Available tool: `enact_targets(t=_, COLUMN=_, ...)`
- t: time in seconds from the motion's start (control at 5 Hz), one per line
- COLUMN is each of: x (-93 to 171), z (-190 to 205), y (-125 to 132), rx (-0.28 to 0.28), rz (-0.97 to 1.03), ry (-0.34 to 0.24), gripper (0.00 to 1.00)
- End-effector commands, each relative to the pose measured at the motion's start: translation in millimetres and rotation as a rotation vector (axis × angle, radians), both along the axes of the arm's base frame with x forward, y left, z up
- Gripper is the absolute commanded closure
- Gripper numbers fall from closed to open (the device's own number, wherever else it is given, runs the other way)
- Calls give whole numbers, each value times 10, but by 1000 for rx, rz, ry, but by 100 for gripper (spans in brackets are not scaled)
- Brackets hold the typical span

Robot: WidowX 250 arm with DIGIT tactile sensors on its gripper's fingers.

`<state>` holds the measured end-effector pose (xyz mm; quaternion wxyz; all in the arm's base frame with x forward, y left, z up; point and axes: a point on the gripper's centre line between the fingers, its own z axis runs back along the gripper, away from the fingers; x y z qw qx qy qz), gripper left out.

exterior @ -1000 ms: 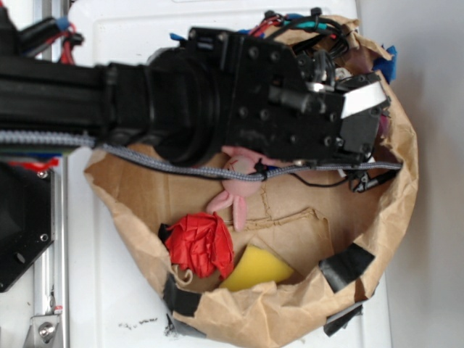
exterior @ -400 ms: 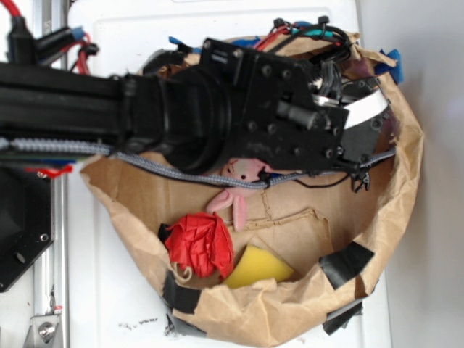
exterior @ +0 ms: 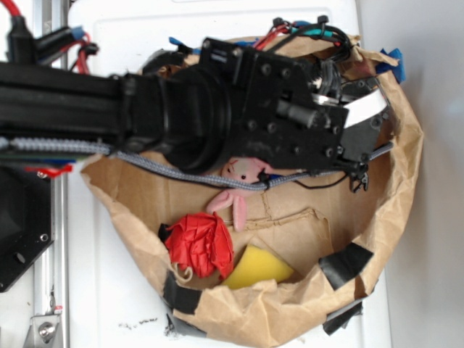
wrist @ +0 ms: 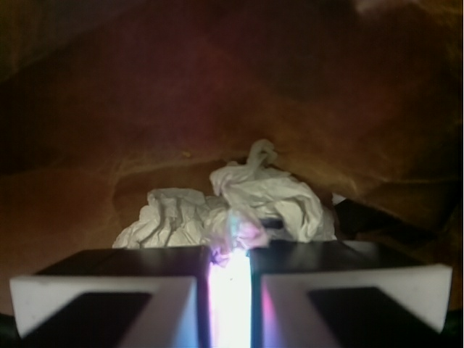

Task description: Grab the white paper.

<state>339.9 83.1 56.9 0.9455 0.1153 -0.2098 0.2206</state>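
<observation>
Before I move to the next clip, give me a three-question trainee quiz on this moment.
1. True or false: the white paper lies ahead of the gripper in the wrist view.
2. Which touches the red paper wad: A) yellow sponge B) blue tape?
3. What colour is the plush bunny?

Key: 1 true; 2 A; 3 pink.

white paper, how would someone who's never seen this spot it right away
Look inside the brown paper bag, at the far end where the gripper points. The white paper lies against the bag wall just past the fingertips: a pale crumpled wad, unlike the red paper, yellow sponge or pink bunny.
</observation>
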Motion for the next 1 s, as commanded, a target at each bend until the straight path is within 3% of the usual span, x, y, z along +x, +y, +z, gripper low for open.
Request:
enact_targets(t=0.0, x=-141, z=348, y=40, rx=-15, rz=-72, ry=-27, gripper=100)
enact_targets(t=0.2, x=-344, z=501, y=48, rx=-78, rz=-150, ry=40, gripper=100)
enact_targets(t=0.4, x=-538, z=587, y=-1, rx=-66, rz=-224, ry=46, gripper=100)
enact_targets(t=0.8, x=-619, z=610, y=-49, rx=-57, rz=-272, ry=52, gripper=100)
